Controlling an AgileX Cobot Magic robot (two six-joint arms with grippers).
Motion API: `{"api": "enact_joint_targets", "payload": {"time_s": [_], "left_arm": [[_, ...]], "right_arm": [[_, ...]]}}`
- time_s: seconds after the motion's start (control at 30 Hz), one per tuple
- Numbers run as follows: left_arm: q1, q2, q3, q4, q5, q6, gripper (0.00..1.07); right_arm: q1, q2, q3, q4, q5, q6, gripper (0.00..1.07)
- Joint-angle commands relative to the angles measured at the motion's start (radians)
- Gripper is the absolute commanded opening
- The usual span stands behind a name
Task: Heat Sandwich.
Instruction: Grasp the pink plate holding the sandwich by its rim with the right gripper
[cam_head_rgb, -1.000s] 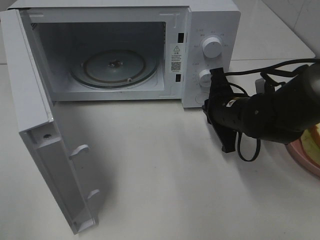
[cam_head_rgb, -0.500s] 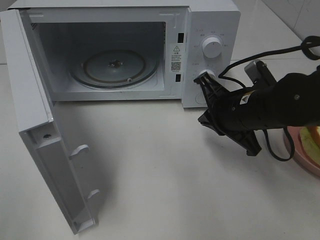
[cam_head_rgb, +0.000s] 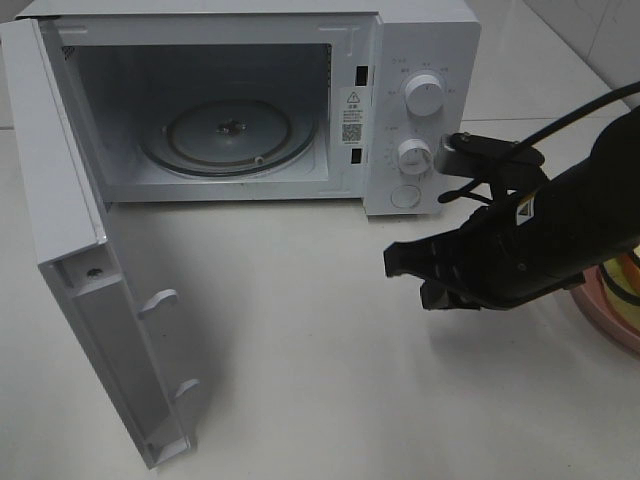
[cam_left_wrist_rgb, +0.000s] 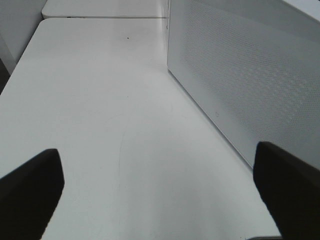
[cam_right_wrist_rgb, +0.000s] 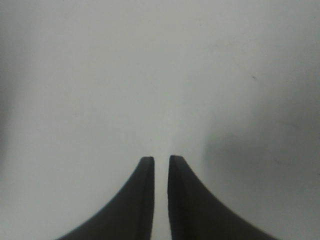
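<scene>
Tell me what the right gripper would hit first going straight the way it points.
Probably the bare tabletop: the right gripper points left, apparently slightly downward. Farther along stands the open microwave door; depth is unclear.

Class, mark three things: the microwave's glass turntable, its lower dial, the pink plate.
glass turntable (cam_head_rgb: 230, 128), exterior high view, its centre hub.
lower dial (cam_head_rgb: 412, 155), exterior high view, its front face.
pink plate (cam_head_rgb: 608, 322), exterior high view, its near rim.
</scene>
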Motion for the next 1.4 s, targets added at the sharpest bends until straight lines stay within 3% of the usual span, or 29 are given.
{"api": "enact_joint_targets", "payload": {"time_s": [0.03, 0.37, 0.43, 0.5, 0.53, 0.6, 0.7, 1.1, 1.4], "left_arm": [[0.001, -0.026, 0.004, -0.003, -0.006, -0.001, 0.98], [0.001, -0.026, 0.004, -0.003, -0.006, -0.001, 0.98], [0.001, -0.026, 0.004, -0.003, -0.006, -0.001, 0.98], [0.001, -0.026, 0.004, -0.003, -0.006, -0.001, 0.98], [0.001, -0.026, 0.004, -0.003, -0.006, -0.001, 0.98], [0.001, -0.026, 0.004, -0.003, -0.006, -0.001, 0.98], [0.001, -0.026, 0.004, -0.003, -0.006, -0.001, 0.98], [0.001, -0.026, 0.004, -0.003, -0.006, -0.001, 0.98], [0.001, -0.026, 0.004, -0.003, -0.006, -0.001, 0.98]], "right_arm": [[0.000, -0.023, -0.010, -0.011, 0.124, -0.154, 0.20], [-0.053, -0.025, -0.095, -0.140, 0.368, -0.267, 0.45], [-0.081, -0.025, -0.123, -0.169, 0.396, -0.254, 0.58], [-0.091, -0.025, -0.129, -0.177, 0.398, -0.248, 0.64], [-0.109, -0.025, -0.137, -0.187, 0.400, -0.248, 0.76], [-0.128, -0.025, -0.145, -0.194, 0.401, -0.248, 0.88], [-0.161, -0.025, -0.152, -0.200, 0.402, -0.248, 0.97], [-0.304, 0.016, -0.177, -0.229, 0.408, -0.195, 0.94], [-0.417, 0.138, -0.246, -0.246, 0.422, -0.188, 0.92]]}}
